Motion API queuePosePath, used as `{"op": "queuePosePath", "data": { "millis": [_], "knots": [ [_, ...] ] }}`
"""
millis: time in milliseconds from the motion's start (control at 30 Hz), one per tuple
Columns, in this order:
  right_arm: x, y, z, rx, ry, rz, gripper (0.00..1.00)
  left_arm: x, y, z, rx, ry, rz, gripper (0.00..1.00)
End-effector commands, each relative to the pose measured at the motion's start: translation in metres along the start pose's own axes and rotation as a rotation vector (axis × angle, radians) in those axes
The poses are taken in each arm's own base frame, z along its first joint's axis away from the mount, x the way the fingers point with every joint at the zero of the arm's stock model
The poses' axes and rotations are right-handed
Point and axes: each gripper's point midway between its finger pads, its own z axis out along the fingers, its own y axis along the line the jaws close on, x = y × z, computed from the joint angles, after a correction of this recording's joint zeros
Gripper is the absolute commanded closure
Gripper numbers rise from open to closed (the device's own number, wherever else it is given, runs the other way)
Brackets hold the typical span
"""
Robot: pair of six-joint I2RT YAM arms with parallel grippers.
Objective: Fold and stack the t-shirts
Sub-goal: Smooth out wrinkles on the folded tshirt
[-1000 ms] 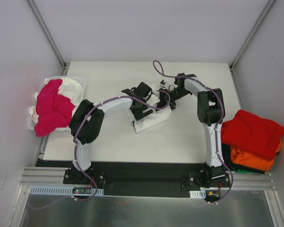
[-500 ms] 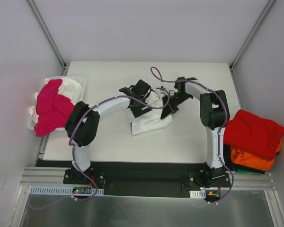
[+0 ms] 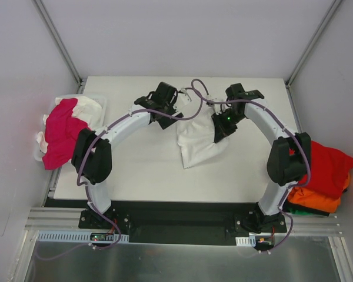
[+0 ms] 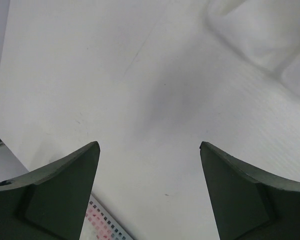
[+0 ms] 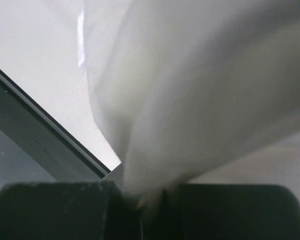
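Gripping a white t-shirt [image 3: 199,141] in the right claw [image 3: 219,132], near the middle of the desk [image 3: 135,170].
Clamped tight on a bunched fold of the cloth, with the rest trailing toward the near edge. Spread wide at the left claw [image 3: 165,114], holding nothing above bare desk just left of the shirt, toward the far edge. Heaped at the left edge, a magenta-pink t-shirt [image 3: 62,135]. Stacked at the right edge, a red t-shirt [image 3: 326,164] over an orange t-shirt [image 3: 315,198].
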Motion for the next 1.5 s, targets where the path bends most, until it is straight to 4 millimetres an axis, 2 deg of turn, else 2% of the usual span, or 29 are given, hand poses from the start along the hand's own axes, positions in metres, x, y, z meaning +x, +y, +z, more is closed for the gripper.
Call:
{"op": "queuePosePath", "data": {
  "millis": [0,100,233,367,667,800,900,1100,1200,1233,1300,1333,1467],
  "knots": [
    [0.024,-0.012,-0.042,0.141,0.013,0.05,0.99,0.0,0.025,-0.018,-0.045,-0.029,-0.025,0.18],
    [0.036,-0.018,-0.058,0.192,0.013,0.077,0.99,0.004,0.027,-0.02,-0.039,-0.044,-0.036,0.18],
    [0.049,-0.014,-0.061,0.178,0.033,0.113,0.99,0.009,0.024,-0.021,-0.026,-0.051,-0.037,0.18],
    [0.067,-0.009,-0.042,0.105,0.082,0.165,0.99,0.01,0.02,-0.024,-0.015,-0.061,-0.035,0.18],
    [0.088,0.002,0.008,-0.127,0.212,0.238,0.99,-0.002,0.024,-0.027,-0.025,-0.082,-0.024,0.17],
    [0.09,0.018,0.025,-0.296,0.233,0.285,0.99,-0.005,0.024,-0.024,-0.037,-0.074,-0.009,0.16],
    [0.089,0.021,0.036,-0.371,0.249,0.303,0.99,-0.009,0.023,-0.022,-0.047,-0.066,0.008,0.16],
    [0.082,0.021,0.042,-0.351,0.255,0.248,0.99,-0.013,0.02,-0.015,-0.054,-0.048,0.025,0.15],
    [0.082,0.019,0.037,-0.306,0.24,0.217,0.89,-0.014,0.018,-0.011,-0.057,-0.036,0.035,0.15],
    [0.083,0.018,0.036,-0.291,0.238,0.211,0.81,-0.013,0.018,-0.01,-0.054,-0.03,0.036,0.15],
    [0.089,0.015,0.032,-0.242,0.236,0.198,0.78,-0.014,0.017,-0.008,-0.051,-0.029,0.037,0.15],
    [0.091,0.014,0.031,-0.227,0.237,0.193,0.71,-0.015,0.017,-0.007,-0.051,-0.031,0.034,0.15],
    [0.102,0.006,0.024,-0.125,0.24,0.185,0.66,-0.018,0.013,0.004,-0.034,-0.026,0.03,0.15]
  ]
}}
